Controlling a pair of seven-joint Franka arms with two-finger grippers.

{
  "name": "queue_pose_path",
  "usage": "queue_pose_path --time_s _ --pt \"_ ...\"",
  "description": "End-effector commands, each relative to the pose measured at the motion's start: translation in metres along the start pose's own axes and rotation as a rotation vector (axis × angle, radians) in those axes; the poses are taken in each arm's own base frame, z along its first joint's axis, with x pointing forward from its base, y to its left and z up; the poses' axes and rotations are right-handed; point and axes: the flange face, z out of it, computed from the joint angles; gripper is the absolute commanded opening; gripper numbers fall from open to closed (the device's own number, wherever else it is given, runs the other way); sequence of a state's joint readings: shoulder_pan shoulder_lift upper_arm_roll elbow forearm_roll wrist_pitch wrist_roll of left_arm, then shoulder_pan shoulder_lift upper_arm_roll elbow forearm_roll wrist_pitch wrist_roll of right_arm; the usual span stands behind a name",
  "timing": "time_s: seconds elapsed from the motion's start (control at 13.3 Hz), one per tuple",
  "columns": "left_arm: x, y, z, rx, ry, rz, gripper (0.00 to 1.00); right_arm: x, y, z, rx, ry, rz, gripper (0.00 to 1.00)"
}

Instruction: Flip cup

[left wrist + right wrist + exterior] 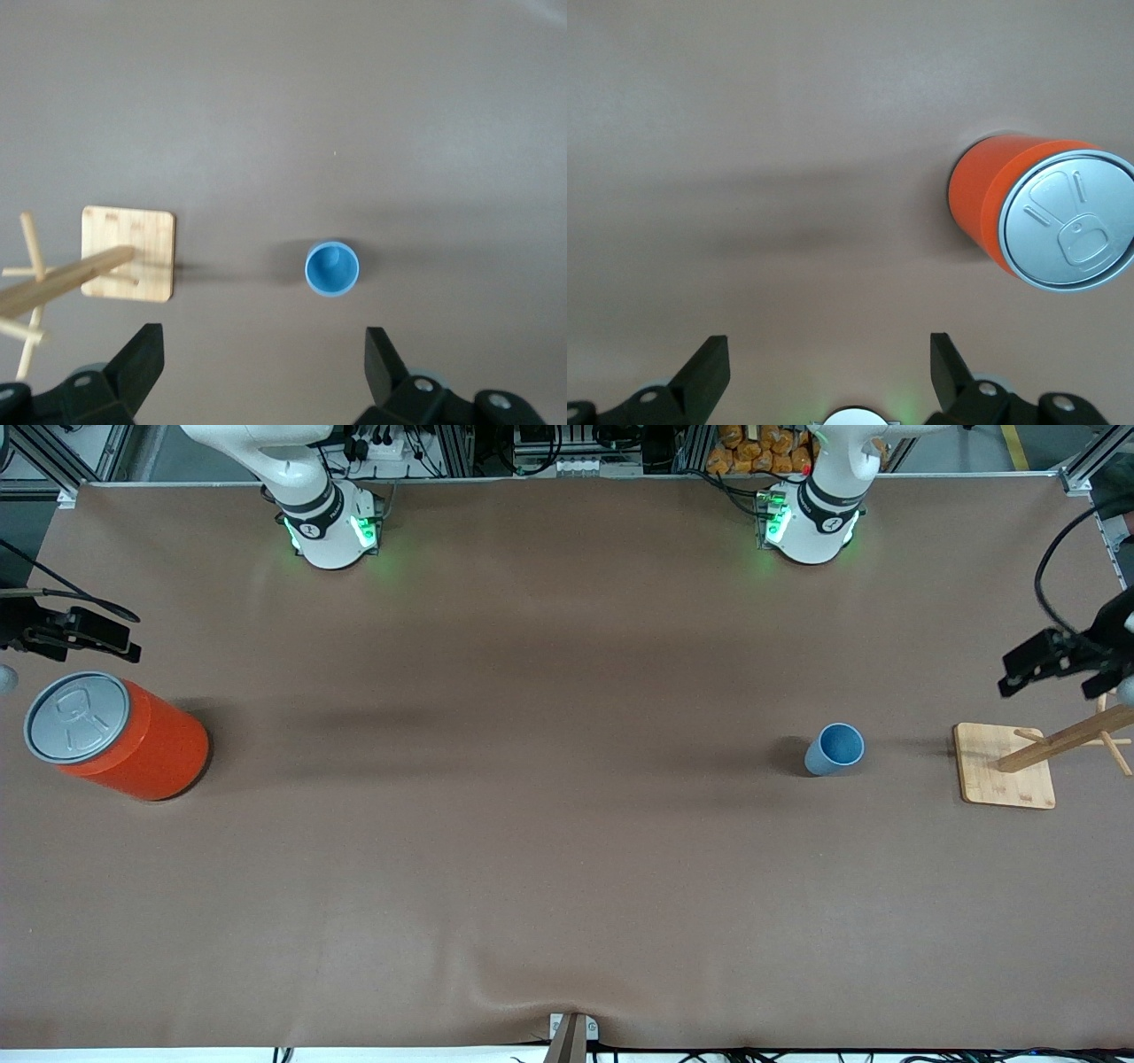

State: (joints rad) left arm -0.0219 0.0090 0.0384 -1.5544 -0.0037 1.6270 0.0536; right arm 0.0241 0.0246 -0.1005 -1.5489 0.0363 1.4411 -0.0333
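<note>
A brown table (549, 850) is carrying three things: one cup (834, 749), one wooden rack (1019, 764) and one orange can (120, 736). The light-blue cup is standing upright toward the left arm's end, long axis vertical, rim facing up, near the rack. The left gripper (264, 376) is hovering spread wide, holding nothing, over the table near the cup. The right gripper (829, 376), equally spread and unladen, is waiting near the can.

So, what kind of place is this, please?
Probably a robotics lab test bench: two white robot arm bases mounted along a brown-covered table, aluminium framing around it, and staged props such as the small light-blue tapered cup.
</note>
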Motion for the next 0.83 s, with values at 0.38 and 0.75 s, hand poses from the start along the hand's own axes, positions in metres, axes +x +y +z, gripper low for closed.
queue_pose_path --time_s 0.38,0.75 --pt "-0.026 0.009 -0.025 -0.012 -0.006 0.021 1.00 -0.005 -0.005 -0.007 0.001 0.008 0.024 1.00" --pt "-0.035 0.006 -0.022 -0.008 -0.047 -0.020 1.00 -0.009 -0.005 -0.011 0.002 -0.015 0.023 1.00"
